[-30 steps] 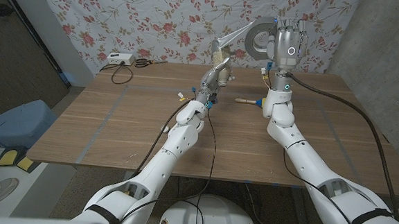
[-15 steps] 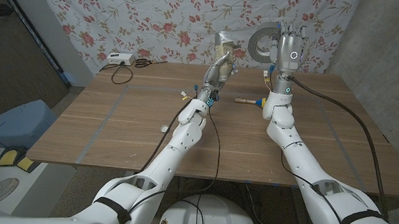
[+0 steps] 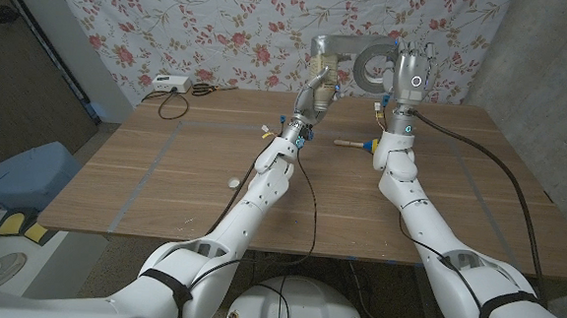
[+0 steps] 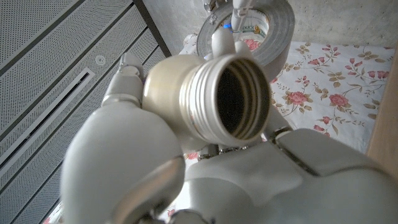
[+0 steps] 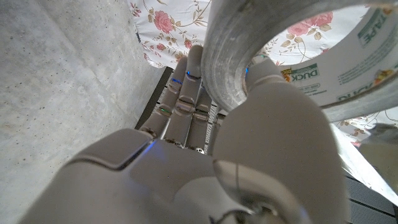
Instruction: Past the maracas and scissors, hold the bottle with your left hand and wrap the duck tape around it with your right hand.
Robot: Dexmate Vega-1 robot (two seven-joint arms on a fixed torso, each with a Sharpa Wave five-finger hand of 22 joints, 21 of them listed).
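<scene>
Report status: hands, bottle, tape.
Left hand grips bottle, raised. Right hand holds tape roll; strip runs to bottle. Nothing in the way.

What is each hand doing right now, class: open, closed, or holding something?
Left hand: holding the bottle up above the table.
Right hand: holding the duck tape roll, a strip stretched to the bottle.
</scene>
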